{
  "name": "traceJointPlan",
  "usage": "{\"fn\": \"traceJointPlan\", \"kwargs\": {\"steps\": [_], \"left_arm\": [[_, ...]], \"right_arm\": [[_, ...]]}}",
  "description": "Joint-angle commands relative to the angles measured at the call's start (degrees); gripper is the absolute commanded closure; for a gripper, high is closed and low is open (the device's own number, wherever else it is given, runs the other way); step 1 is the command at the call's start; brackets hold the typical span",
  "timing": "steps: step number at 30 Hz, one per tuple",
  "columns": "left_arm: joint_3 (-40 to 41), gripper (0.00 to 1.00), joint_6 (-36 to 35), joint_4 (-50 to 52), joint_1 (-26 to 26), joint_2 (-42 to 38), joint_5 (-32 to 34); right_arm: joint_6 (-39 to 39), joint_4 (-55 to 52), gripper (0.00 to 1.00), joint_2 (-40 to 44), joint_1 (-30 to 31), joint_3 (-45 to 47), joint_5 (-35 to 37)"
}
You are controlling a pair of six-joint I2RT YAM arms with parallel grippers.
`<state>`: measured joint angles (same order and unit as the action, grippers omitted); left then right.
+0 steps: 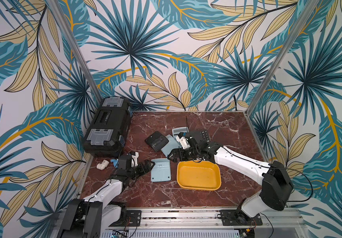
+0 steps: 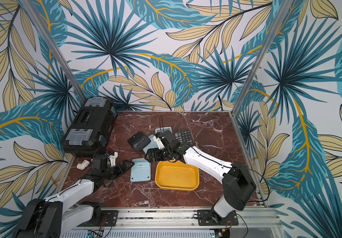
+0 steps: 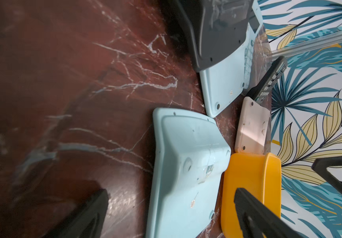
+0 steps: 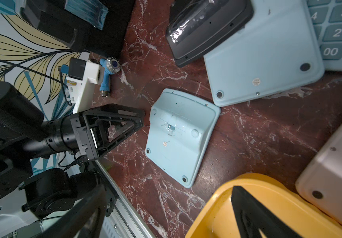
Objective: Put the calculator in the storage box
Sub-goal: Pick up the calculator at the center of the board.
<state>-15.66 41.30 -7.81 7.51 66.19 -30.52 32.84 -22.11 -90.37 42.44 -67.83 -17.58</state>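
1. Check the storage box first. It sits on the counter toward the front, and in both top views its yellow floor is bare. No calculator is inside, so nothing of the task is complete.
2. Locate the nearest candidate. A light-blue calculator lies face down, flat on the counter, just beside the storage box on the left arm's side.
3. Inspect the left arm. It reaches low over the counter from the front rail, forearm nearly level. The left end effector points at the far corner of the light-blue calculator. Its fingers are spread and hold nothing. Whether a tip touches the casing cannot be told.
4. Inspect the right arm. It extends from the front rail across the far rim of the storage box, wrist turned toward the left arm. The right end effector hangs by the box's far corner, near the light-blue calculator. Its fingers are spread wide and it is empty.
5. Note the items farther back. A face-down black calculator overlaps another pale one, and a keyed black calculator lies behind the right wrist. The toolbox stands closed at the far corner.
6. Treat the full sequence as outstanding: grasp, lift, carry and release into the storage box.
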Motion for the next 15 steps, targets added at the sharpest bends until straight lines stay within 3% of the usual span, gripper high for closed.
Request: {"fn": "traceJointPlan", "kwargs": {"steps": [1,5,10,15], "left_arm": [[-1.2,0.07,2.3,-6.0,2.2,5.2,-3.8],[-1.2,0.14,5.0,-10.1,4.3,8.5,-5.6],[-0.9,0.14,5.0,-11.6,4.8,9.2,-5.6],[-0.4,0.14,5.0,-12.3,4.8,9.3,-5.6]], "right_arm": [[0.4,-2.0,0.01,-0.7,0.4,-0.5,2.5],[1.1,-2.2,0.01,-1.6,0.3,-0.6,4.4],[3.3,-2.6,0.01,-3.8,0.0,-2.3,8.1],[6.8,-0.5,0.04,-9.9,0.1,-8.5,5.7]]}}
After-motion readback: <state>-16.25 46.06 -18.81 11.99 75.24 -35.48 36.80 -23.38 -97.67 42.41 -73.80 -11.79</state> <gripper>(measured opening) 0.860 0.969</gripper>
